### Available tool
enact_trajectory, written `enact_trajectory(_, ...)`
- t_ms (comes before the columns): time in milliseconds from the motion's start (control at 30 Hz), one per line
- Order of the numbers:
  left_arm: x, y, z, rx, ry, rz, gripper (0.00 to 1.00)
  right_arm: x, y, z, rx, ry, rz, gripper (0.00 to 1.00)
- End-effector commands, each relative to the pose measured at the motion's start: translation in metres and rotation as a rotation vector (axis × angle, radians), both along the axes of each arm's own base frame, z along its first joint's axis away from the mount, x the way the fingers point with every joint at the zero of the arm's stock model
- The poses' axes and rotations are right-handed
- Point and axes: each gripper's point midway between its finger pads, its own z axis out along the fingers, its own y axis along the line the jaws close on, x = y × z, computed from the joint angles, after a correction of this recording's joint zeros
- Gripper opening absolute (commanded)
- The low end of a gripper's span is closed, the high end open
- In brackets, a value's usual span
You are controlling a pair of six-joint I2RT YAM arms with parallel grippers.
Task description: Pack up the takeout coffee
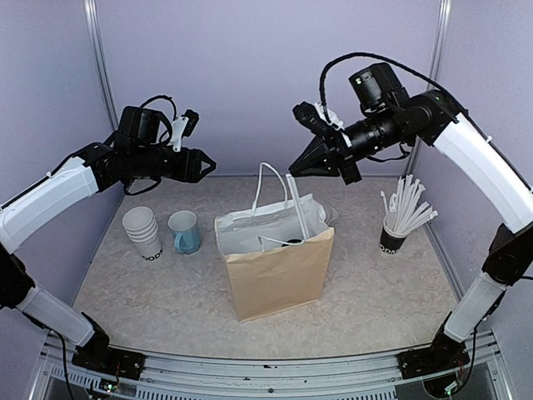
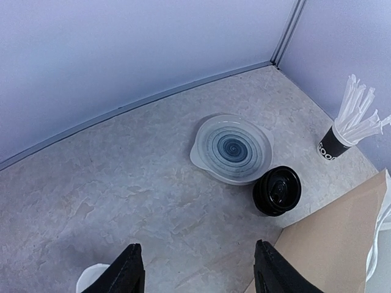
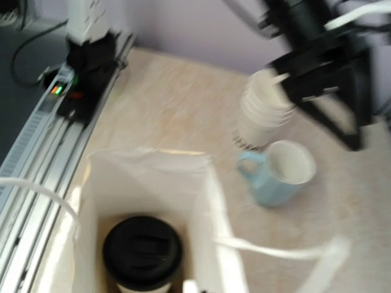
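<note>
The takeout coffee stands upright inside the brown paper bag, its black lid facing up; from above only a sliver of the lid shows over the bag's rim. My right gripper hangs shut on a white wrapped straw in the air above the bag's back right corner; its fingers do not show in its own wrist view. My left gripper is raised over the back left of the table, open and holding nothing. In the left wrist view its fingertips stand wide apart over bare table.
A stack of white cups and a light-blue mug stand left of the bag. A black cup of wrapped straws stands at the right. Behind the bag lie a pale swirl plate and black lids. White bag handles stick up.
</note>
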Motion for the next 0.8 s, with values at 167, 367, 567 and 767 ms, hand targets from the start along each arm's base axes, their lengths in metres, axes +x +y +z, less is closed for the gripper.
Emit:
enact_trajectory(167,-0.001,0.004,-0.004,0.006,-0.001,-0.002,0.60,-0.010,0.067,-0.020,-0.048,0.038,0.086,0.46)
enact_trajectory(367,0.001,0.018,-0.002,0.029,-0.035,0.056,0.68,0.001,0.053,0.003,-0.009,-0.014,0.038,0.50)
enact_trajectory(567,0.017,0.059,0.020,0.030,-0.183,0.273,0.97,0.057,-0.023,0.009,0.028,-0.014,-0.211,0.56)
enact_trajectory(767,0.028,0.084,0.023,0.032,-0.330,0.396,0.99,0.111,-0.141,-0.016,0.066,-0.065,-0.600,0.76)
